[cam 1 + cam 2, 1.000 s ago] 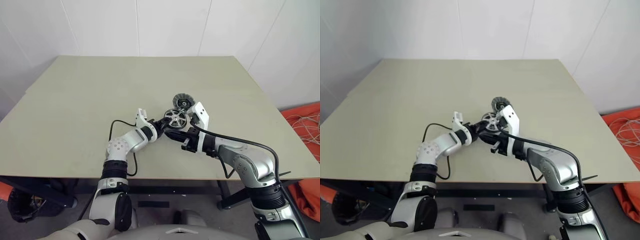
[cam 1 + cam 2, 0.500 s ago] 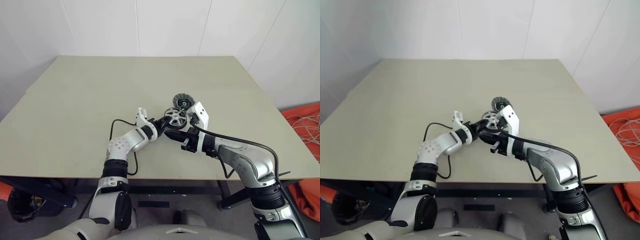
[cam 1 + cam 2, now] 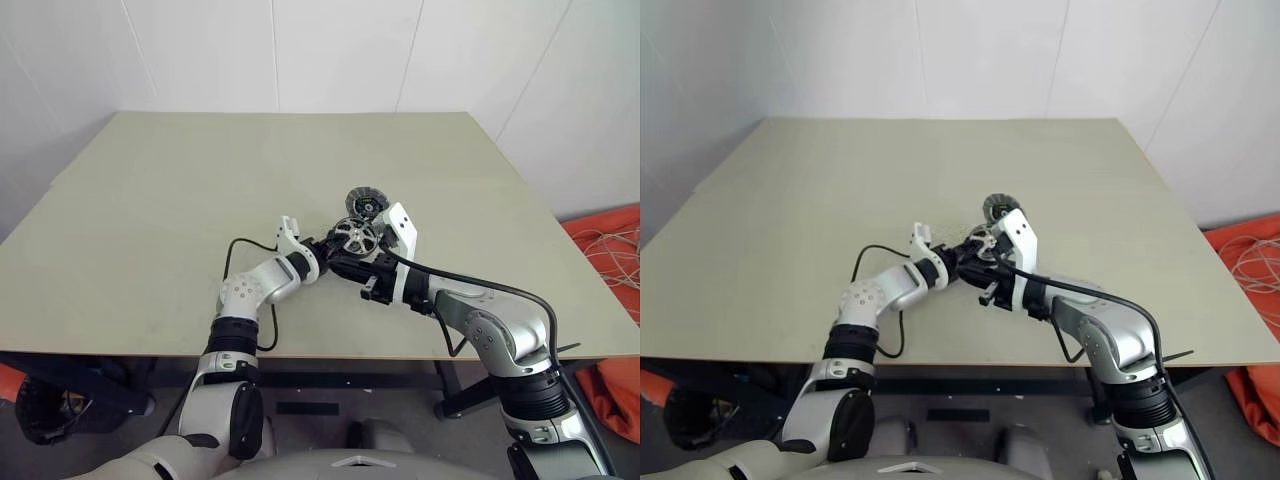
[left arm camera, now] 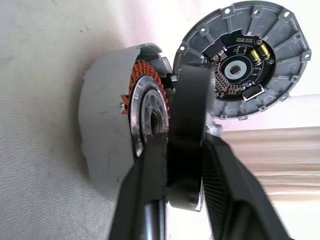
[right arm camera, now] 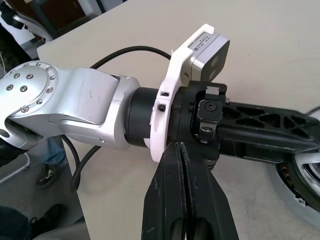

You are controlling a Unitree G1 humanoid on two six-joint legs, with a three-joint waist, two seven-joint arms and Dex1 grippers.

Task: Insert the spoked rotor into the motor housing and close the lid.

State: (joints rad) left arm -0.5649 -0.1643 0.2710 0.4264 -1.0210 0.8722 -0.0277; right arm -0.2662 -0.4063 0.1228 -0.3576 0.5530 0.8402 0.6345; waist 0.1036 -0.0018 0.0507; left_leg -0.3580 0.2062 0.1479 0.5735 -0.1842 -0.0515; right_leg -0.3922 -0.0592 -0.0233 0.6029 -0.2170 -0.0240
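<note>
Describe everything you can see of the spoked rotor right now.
The spoked rotor is a shiny silver metal disc with spoke-like cutouts, a small central hub and a thick dark outer rim. It lies roughly flat between the left pincer fingers, which flank its rim. It sits just above the motor housing, whose copper windings face it, not yet seated inside.

left gripper [image 4: 182, 185] reached forward-right over the table, fingers parted around a disc's rim, right gripper [image 5: 184, 200] pressed shut, angled toward the left wrist
</note>
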